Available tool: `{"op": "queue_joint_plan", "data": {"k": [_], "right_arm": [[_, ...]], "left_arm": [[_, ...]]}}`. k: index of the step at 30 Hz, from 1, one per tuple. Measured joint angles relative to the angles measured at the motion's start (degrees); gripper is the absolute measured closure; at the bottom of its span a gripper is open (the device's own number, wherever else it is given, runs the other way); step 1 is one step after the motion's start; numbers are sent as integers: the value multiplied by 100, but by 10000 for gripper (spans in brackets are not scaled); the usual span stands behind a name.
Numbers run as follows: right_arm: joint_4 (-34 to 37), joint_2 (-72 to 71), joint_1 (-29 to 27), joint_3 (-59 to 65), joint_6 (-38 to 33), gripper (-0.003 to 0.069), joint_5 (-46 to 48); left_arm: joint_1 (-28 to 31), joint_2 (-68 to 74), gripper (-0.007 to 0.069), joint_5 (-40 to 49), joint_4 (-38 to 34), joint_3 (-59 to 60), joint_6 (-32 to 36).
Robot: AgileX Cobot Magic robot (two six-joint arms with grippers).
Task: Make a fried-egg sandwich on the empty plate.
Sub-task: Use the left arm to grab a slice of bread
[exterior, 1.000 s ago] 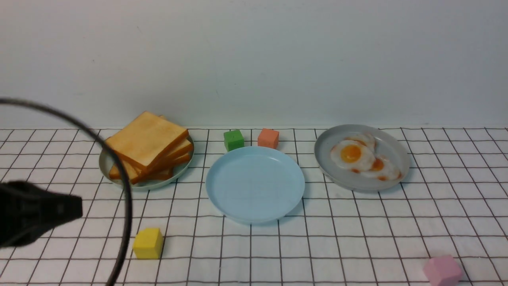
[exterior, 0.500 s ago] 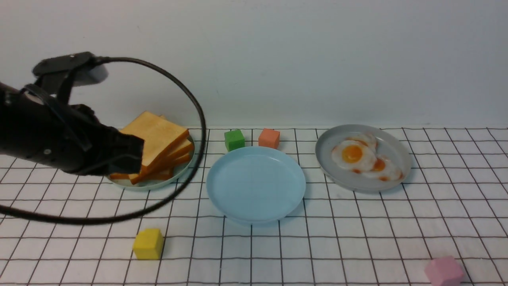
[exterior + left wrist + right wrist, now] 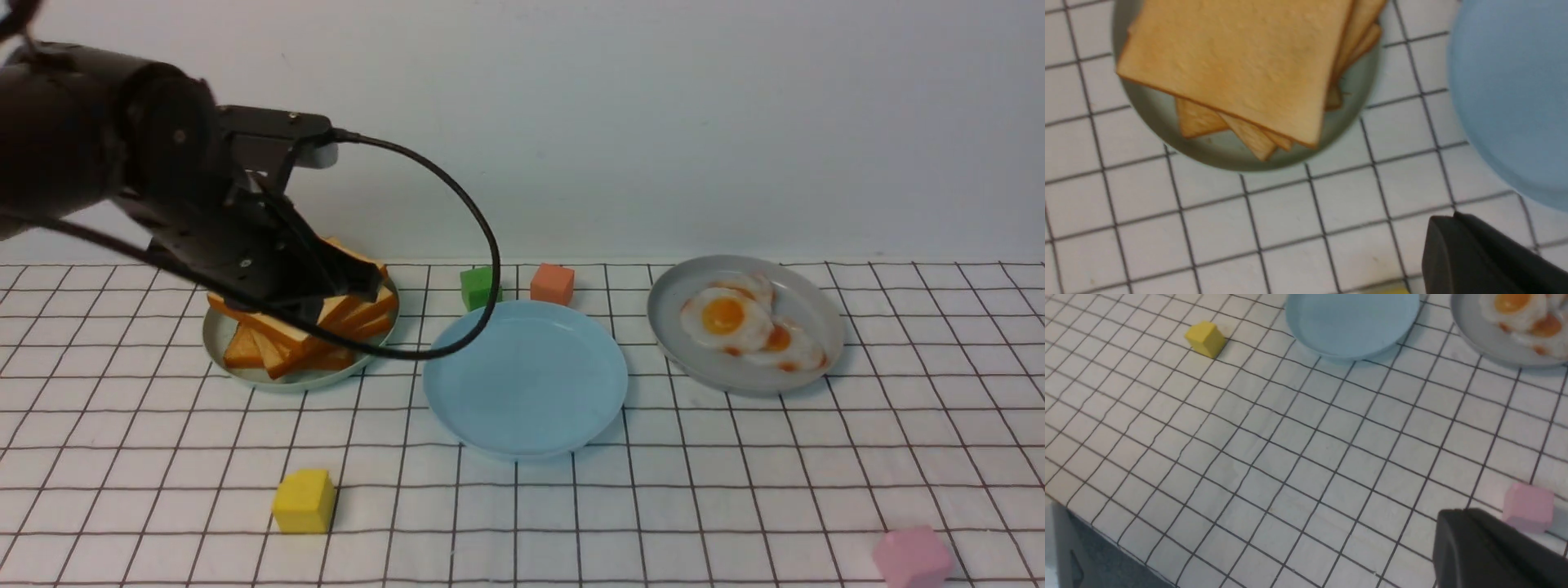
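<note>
The empty plate [image 3: 525,377] is light blue and sits mid-table; it also shows in the left wrist view [image 3: 1515,102] and the right wrist view [image 3: 1351,318]. No fried-egg sandwich is in view. A stack of toast [image 3: 359,310] [image 3: 1237,61] lies on a greenish-grey plate [image 3: 214,335]. My left gripper [image 3: 371,282] [image 3: 1453,216] hovers over that stack, shut and holding nothing. Fried eggs [image 3: 722,317] [image 3: 1515,306] rest on a grey plate [image 3: 816,310] at the right. My right gripper [image 3: 1457,512], seen only in its wrist view, is shut and empty above the cloth near the pink cube.
A yellow cube [image 3: 304,500] sits front left and a pink cube [image 3: 910,557] front right. Green [image 3: 478,287] and salmon [image 3: 552,283] cubes stand behind the blue plate. The left arm's cable [image 3: 482,245] loops down to that plate's left rim. The table's near edge [image 3: 1106,539] shows.
My left arm has swung up from the lower left and forward, and now reaches over the toast plate, hiding much of the stack. The plates and cubes have not moved.
</note>
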Motion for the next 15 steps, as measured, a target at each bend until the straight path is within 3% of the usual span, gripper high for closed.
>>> {"op": "queue_joint_plan", "data": {"k": [3,9,15], "right_arm": [[-88,196,294,-237,-16,654,-31],[-186,406,571,-469,-22,651,-483],[-207,406,583,-468,-17,645,-581]], "left_arm": [[41,395,601,12,275,-419,-132],[118,1380,346,-98,549,-1381,-119],[118,1990,204,-335,954,-1634,-105]]}}
